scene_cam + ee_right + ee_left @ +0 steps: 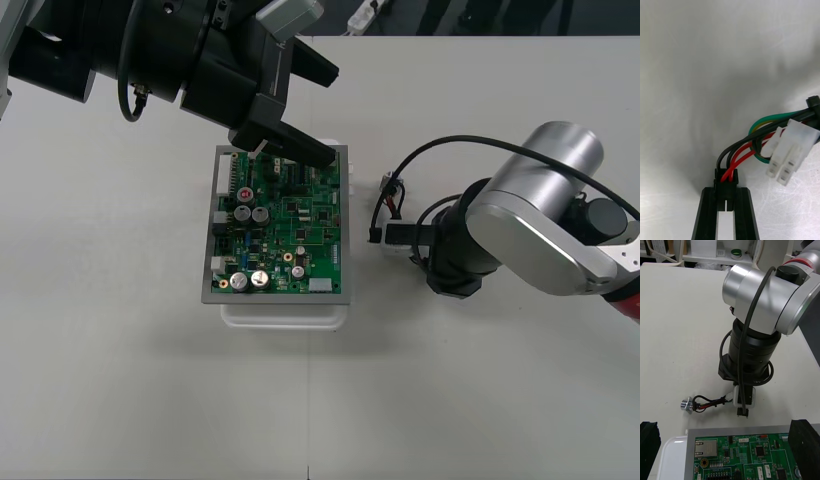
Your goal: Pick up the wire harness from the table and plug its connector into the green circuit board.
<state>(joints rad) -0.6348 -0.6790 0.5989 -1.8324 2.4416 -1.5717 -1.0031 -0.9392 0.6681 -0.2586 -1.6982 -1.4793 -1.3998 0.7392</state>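
Green board (285,232) on white base (285,315)

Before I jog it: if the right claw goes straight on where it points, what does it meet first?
Likely the table: bare tabletop lies past the plug in the right claw. Tilt is unclear, so the board's edge may come first.

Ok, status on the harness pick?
Right tool shut on plug of harness, right of board. Left tool open over board's far edge, may crowd insertion. Plug not in board.
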